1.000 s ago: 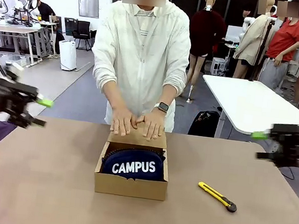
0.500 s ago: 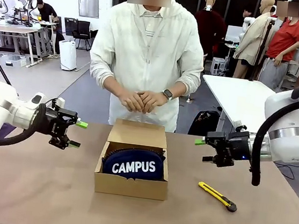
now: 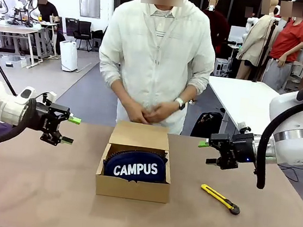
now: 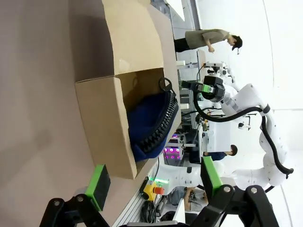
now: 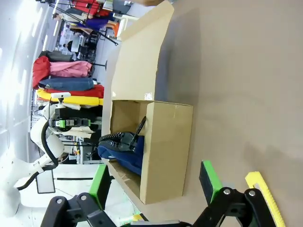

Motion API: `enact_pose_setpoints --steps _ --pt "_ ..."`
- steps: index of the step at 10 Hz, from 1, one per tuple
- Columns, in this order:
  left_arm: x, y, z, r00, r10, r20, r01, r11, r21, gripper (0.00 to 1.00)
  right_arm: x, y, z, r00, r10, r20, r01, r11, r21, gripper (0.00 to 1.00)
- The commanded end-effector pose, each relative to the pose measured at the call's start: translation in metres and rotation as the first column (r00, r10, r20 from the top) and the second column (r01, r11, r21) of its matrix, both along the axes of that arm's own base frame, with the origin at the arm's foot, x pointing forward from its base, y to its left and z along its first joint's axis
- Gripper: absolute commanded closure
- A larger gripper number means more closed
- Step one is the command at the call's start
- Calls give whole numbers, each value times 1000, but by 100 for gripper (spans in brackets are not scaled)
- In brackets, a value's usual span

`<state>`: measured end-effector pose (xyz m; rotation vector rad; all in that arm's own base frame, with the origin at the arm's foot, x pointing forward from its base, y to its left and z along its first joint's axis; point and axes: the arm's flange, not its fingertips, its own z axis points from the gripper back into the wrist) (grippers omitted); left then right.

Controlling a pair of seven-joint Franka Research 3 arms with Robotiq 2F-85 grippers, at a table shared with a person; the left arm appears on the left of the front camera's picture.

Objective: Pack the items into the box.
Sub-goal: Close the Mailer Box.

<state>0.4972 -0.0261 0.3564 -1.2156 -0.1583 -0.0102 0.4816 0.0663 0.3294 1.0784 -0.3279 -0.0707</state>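
Box (image 3: pixel 132 189): one, open | pouch (image 3: pixel 134 166): one, inside | knife (image 3: pixel 220 199): one, nearby

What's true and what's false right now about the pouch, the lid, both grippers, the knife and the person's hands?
1. The CAMPUS pouch lies inside the box. True.
2. The lid flap is shut over the pouch. False: it is open, leaning back toward the person.
3. The left gripper and right gripper are both open and empty. True.
4. The utility knife is in the box. False: it lies on the table, to the robot's right of the box.
5. The person's hands press on the lid flap. False: they are clasped together, off the box.
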Motion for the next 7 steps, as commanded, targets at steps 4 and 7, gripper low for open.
enact_pose_setpoints --steps 4,7 --pt "130 -16 -45 995 -5 -97 -5 995 -104 0 139 55 -33 985 -3 -170 15 998 67 0" --pt "161 -51 -84 997 8 -76 -26 972 -232 0 191 81 -58 962 46 -270 -7 989 146 0"
